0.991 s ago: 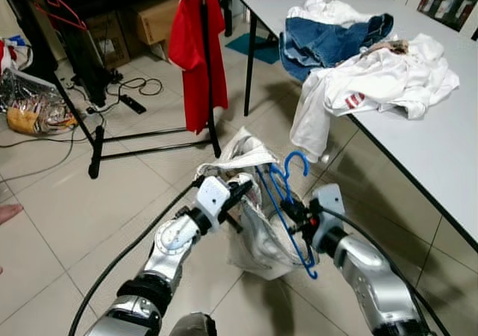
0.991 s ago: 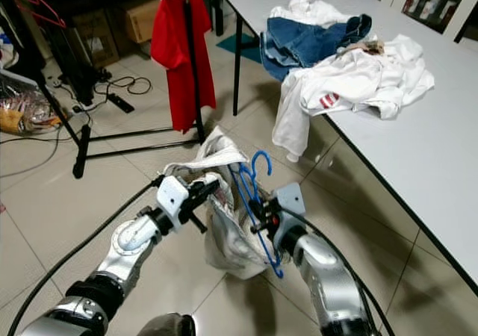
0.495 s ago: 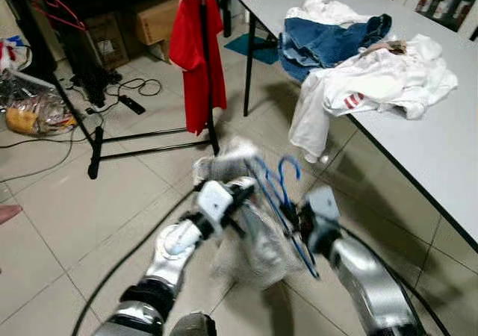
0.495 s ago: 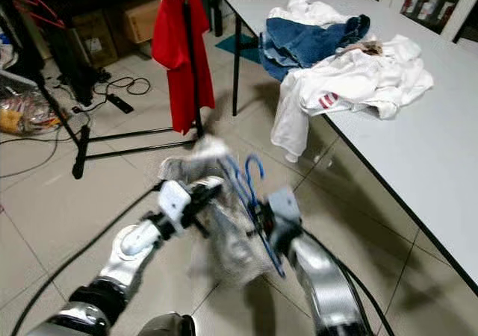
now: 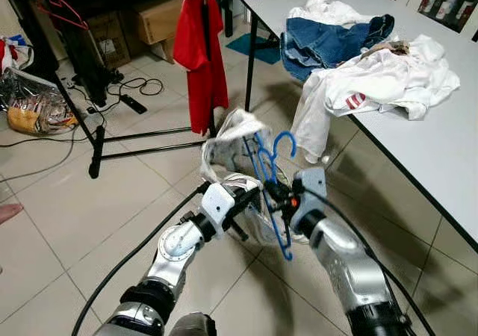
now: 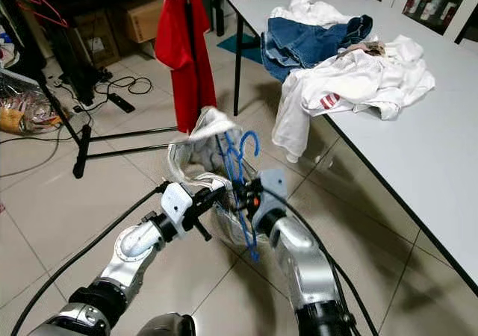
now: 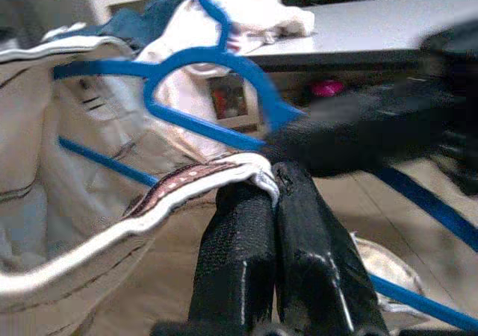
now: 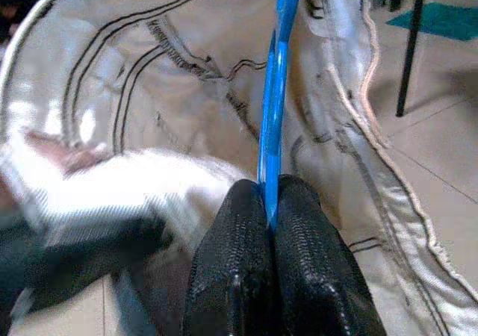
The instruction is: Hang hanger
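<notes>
Right wrist view is showing the right gripper (image 8: 270, 201) clenching the blue hanger (image 8: 278, 89) inside the white garment (image 8: 134, 75). From the head views, both arms are holding this bundle above the tiled floor (image 5: 60, 201), short of the clothes rack (image 5: 205, 67). Meanwhile the left gripper (image 7: 272, 178) is pinching the garment's striped hem.

Our two head eyes look forward and down, sharing the floor, both arms and the table (image 5: 418, 134) at two o'clock. Our wrist cameras sit close, sharing the blue hanger (image 8: 278, 89).
</notes>
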You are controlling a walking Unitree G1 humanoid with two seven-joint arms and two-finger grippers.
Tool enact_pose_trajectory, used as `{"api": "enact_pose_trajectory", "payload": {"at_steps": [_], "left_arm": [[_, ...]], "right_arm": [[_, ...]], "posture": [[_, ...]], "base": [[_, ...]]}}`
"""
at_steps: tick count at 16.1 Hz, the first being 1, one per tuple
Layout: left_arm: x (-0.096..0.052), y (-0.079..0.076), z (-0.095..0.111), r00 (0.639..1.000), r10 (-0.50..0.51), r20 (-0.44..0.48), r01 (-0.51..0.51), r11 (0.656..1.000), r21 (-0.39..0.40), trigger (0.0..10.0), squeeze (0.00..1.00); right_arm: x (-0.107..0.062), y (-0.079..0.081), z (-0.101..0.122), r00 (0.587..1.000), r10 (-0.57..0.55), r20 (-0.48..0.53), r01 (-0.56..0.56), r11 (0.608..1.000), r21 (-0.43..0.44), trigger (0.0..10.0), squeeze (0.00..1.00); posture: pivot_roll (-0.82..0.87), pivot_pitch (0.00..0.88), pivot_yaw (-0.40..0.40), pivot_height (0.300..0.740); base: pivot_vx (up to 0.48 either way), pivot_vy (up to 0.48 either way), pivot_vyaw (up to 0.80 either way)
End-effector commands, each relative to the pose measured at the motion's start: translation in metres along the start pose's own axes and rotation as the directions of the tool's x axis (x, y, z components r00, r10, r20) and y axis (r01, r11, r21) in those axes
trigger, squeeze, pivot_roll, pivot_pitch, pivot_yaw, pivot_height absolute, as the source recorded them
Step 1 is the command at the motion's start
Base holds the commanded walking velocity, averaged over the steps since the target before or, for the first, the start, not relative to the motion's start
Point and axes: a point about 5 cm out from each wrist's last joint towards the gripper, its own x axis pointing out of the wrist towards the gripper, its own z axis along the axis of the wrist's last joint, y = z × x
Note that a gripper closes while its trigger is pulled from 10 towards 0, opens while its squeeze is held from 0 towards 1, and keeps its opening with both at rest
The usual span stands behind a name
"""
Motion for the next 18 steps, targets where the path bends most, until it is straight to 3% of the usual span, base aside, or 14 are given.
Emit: {"api": "enact_pose_trajectory", "payload": {"at_steps": [1, 6, 8, 13, 16, 18], "left_arm": [[0.006, -0.003, 0.009, 0.998, -0.053, 0.036, 0.051, 0.997, 0.061, 0.0, 0.00], [0.011, -0.003, 0.016, 0.995, -0.080, 0.064, 0.074, 0.993, 0.094, 0.0, 0.00], [0.012, -0.003, 0.021, 0.989, -0.126, 0.072, 0.115, 0.982, 0.148, 0.0, 0.00], [0.013, -0.008, 0.026, 0.973, -0.224, 0.056, 0.202, 0.945, 0.256, 0.0, 0.00], [0.011, -0.009, 0.027, 0.968, -0.247, 0.048, 0.223, 0.932, 0.286, 0.0, 0.00], [0.012, -0.012, 0.030, 0.960, -0.275, 0.052, 0.245, 0.916, 0.319, 0.0, 0.00]], "right_arm": [[0.006, 0.002, 0.014, 0.998, 0.010, 0.054, -0.010, 1.000, 0.016, 10.0, 0.00], [0.013, 0.006, 0.009, 0.997, 0.005, 0.077, -0.013, 0.994, 0.107, 10.0, 0.00], [0.017, 0.009, 0.010, 0.993, 0.024, 0.117, -0.041, 0.988, 0.148, 10.0, 0.00], [0.020, 0.007, 0.008, 0.993, 0.033, 0.116, -0.050, 0.988, 0.145, 10.0, 0.00], [0.019, 0.007, 0.017, 0.981, 0.042, 0.188, -0.075, 0.982, 0.173, 10.0, 0.00], [0.021, 0.007, 0.019, 0.979, 0.040, 0.200, -0.070, 0.987, 0.145, 10.0, 0.00]], "posture": [[0.04, 0.004, 0.028, 0.740], [0.05, 0.000, 0.041, 0.740], [0.05, 0.000, 0.050, 0.740], [0.05, 0.000, 0.058, 0.740], [0.05, 0.000, 0.058, 0.740], [0.05, 0.000, 0.058, 0.740]], "base": [[0.000, 0.000, 0.00], [0.000, 0.000, 0.00], [0.000, 0.000, 0.00], [0.000, 0.000, 0.00], [0.000, 0.000, 0.00], [0.000, 0.000, 0.00]]}}
